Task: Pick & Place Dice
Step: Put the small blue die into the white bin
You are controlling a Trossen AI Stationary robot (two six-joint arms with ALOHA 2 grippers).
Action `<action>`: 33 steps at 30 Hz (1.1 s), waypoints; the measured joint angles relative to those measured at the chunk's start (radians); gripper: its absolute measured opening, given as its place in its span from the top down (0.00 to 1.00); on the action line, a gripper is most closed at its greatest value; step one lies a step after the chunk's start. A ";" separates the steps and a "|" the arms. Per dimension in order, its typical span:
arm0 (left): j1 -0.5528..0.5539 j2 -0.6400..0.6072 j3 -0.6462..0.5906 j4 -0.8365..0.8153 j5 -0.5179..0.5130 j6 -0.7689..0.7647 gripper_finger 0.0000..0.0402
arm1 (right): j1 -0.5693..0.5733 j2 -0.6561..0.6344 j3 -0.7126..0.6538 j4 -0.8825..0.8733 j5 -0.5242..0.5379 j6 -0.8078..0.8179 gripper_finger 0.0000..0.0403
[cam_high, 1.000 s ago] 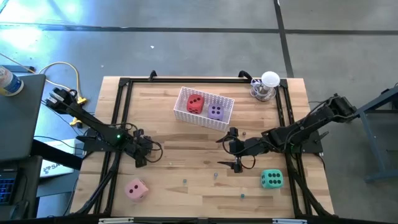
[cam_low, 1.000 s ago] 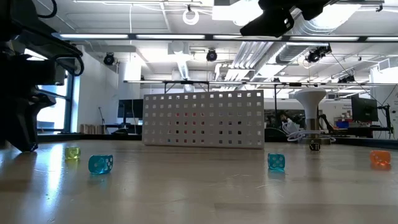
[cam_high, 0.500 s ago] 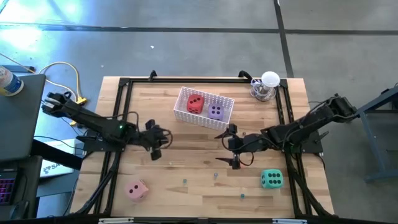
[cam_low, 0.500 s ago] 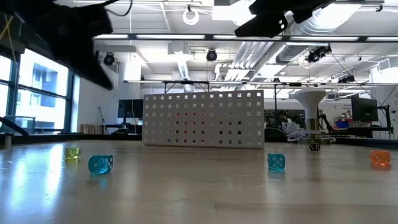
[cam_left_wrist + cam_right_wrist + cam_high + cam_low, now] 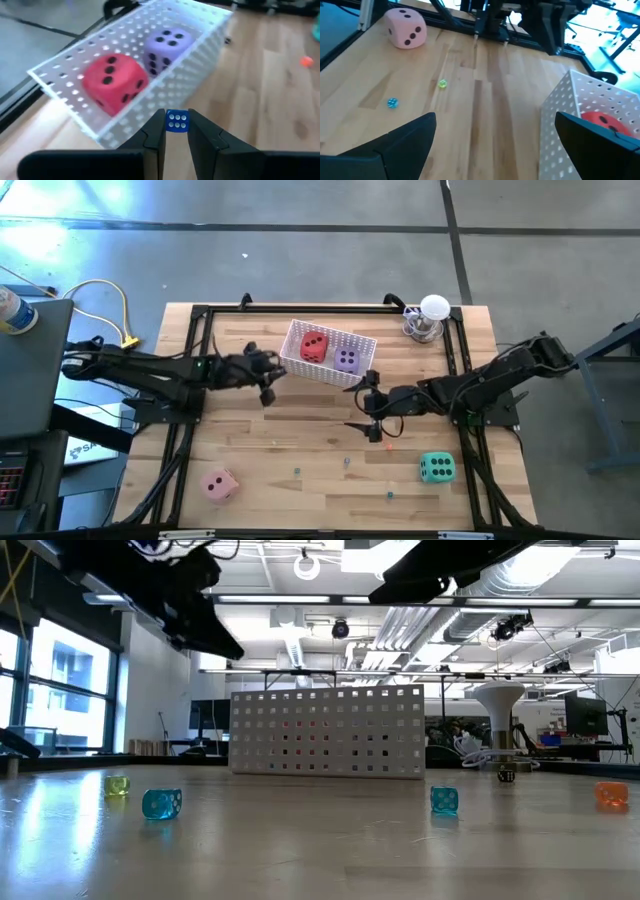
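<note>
Pinching a small blue die [image 5: 176,121], the left gripper [image 5: 266,374] hovers left of the basket [image 5: 362,344], which half-hides the red die [image 5: 314,346] and purple die [image 5: 346,360]; the right gripper [image 5: 369,408] is spread.

On our wooden table [image 5: 300,490] we see a white perforated basket [image 5: 358,370], a pink die [image 5: 218,485], a green die [image 5: 436,469], several small dice and a white lamp-like stand [image 5: 430,318].

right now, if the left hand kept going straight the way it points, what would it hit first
Probably the white basket: the left hand, shut on a small blue die, points at its near wall, with the red die just behind.
</note>
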State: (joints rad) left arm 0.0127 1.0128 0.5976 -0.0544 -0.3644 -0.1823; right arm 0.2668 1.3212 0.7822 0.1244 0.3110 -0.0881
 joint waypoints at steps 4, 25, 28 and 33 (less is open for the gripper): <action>0.109 0.007 0.000 0.044 0.082 0.007 0.86 | -0.024 0.000 0.000 0.008 -0.001 -0.019 0.01; 0.267 0.279 0.001 0.374 0.281 0.188 0.85 | -0.059 0.000 0.000 0.007 -0.139 0.016 0.01; 0.247 0.292 0.001 0.397 0.281 0.219 0.82 | -0.055 0.000 0.000 0.006 -0.138 0.016 0.01; 0.217 0.293 0.001 0.399 0.218 0.221 0.75 | -0.021 0.000 0.000 0.003 -0.140 0.016 0.01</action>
State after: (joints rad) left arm 0.2292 1.3056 0.5984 0.3447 -0.1464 0.0392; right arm 0.2453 1.3212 0.7822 0.1276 0.1707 -0.0719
